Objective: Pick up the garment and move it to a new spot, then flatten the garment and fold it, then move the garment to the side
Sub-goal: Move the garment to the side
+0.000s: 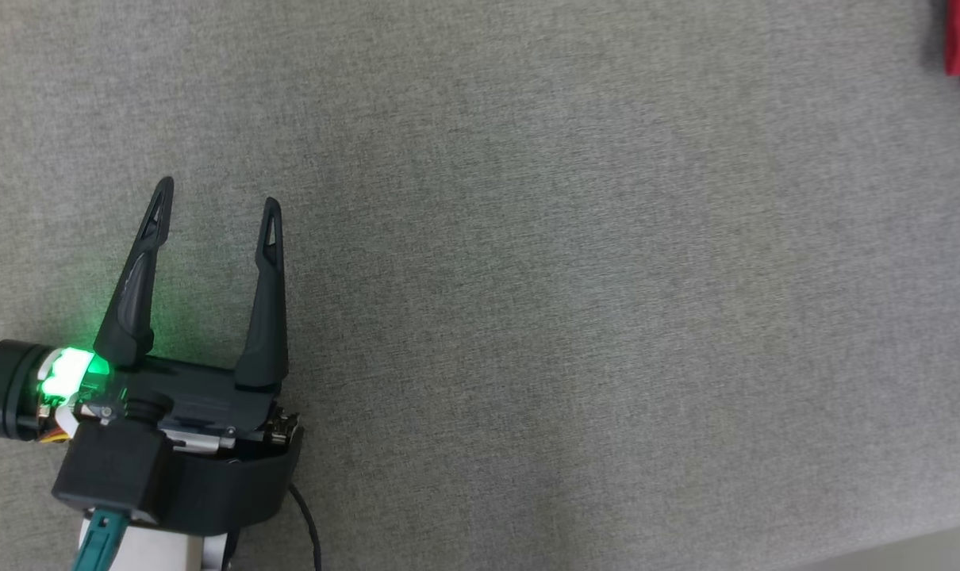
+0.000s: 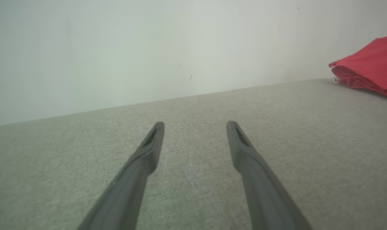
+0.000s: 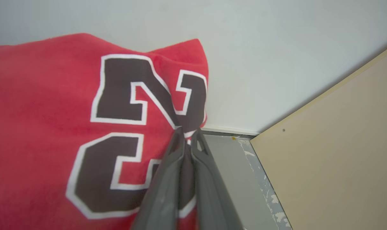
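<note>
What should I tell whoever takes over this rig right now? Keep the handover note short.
Left gripper: open, holding nothing, over the bare grey surface.
Right gripper: fingers together, apparently pinching an edge of the garment.
Garment: red with dark, white-outlined numbers, at the far right of the surface. In the left wrist view it lies in stacked layers.
Done: it looks folded and is already off to the side.
Left: probably only to settle it in place, release it and draw the right arm back. Check the fold first, since little of it is in the head view.
</note>
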You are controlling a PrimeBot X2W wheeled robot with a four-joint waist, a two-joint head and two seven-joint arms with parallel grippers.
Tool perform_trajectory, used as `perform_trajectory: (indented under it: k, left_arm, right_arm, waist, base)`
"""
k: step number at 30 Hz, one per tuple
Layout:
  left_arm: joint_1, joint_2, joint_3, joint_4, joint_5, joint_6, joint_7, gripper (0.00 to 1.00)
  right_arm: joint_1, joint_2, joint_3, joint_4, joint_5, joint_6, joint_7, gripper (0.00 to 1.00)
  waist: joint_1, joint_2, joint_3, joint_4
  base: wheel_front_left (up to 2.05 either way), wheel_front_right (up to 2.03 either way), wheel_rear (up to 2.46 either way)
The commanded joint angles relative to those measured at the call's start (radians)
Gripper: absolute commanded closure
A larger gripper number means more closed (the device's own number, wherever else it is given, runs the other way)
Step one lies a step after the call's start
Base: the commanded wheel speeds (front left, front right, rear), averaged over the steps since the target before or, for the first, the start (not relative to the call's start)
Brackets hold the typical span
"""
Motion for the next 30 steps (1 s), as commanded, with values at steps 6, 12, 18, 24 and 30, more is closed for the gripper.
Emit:
perform_trajectory:
  k: [6, 12, 18, 24, 30]
  left_arm:
    - [-0.017, 0.016, 0.0, 0.033, 0.006, 0.017, 0.002, 0.0]
    - [0.004, 0.02, 0.007, 0.042, -0.011, 0.033, 0.002, 0.0]
    - [0.064, 0.01, 0.029, 0.058, -0.046, 0.05, 0.001, 0.0]
    - [0.14, 0.001, 0.066, 0.075, -0.074, 0.063, -0.001, 0.0]
    - [0.239, -0.009, 0.104, 0.106, -0.098, 0.06, -0.001, 0.0]
  right_arm:
    - [-0.041, 0.021, 0.008, 0.067, -0.034, -0.003, -0.017, 0.0]
    - [-0.059, 0.048, -0.001, 0.092, -0.067, -0.003, -0.08, 0.0]
    - [-0.029, 0.094, -0.005, 0.027, -0.056, -0.003, -0.126, 0.0]
    - [0.048, 0.145, -0.009, -0.103, -0.027, -0.003, -0.134, 0.0]
    - [0.199, 0.255, -0.055, -0.252, -0.042, -0.003, -0.133, 0.0]
  waist:
    - [0.0001, 0.0, 0.008, 0.009]
    - [0.0001, 0.0, -0.044, 0.009]
    - [0.0001, 0.0, -0.157, 0.014]
    - [0.0001, 0.0, -0.282, 0.042]
    - [0.0001, 0.0, -0.426, 0.078]
  base:
    - [0.0, 0.0, 0.0]
    - [0.0, 0.0, 0.0]
    - [0.0, 0.0, 0.0]
    - [0.0, 0.0, 0.0]
    - [0.0, 0.0, 0.0]
